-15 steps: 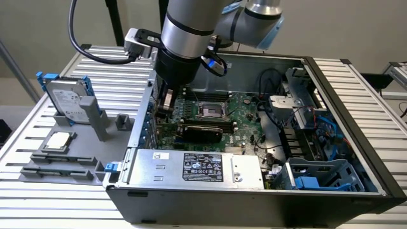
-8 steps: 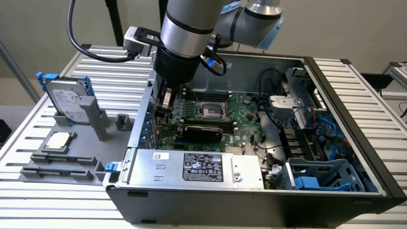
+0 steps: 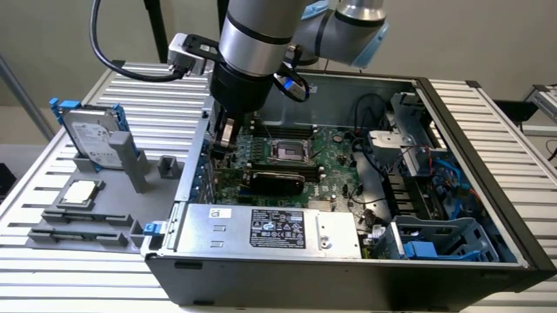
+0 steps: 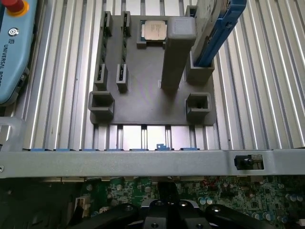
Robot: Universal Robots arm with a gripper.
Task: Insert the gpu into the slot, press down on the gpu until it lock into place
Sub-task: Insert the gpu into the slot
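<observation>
1. The gripper (image 3: 227,138) is reaching down into the open computer case (image 3: 348,280), fingers pressed together, hanging over the motherboard's (image 3: 335,153) edge by the case wall on the exterior view's left.
2. The gpu (image 3: 274,180) is lying at the motherboard's middle, between the processor socket (image 3: 289,151) and the power-supply box (image 3: 270,228), apart from the gripper.

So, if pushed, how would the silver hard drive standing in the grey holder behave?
Likely stiff and heavy for its size: the silver hard drive looks a metal-cased block. Standing on edge in the grey holder, it might tip sideways.
</observation>
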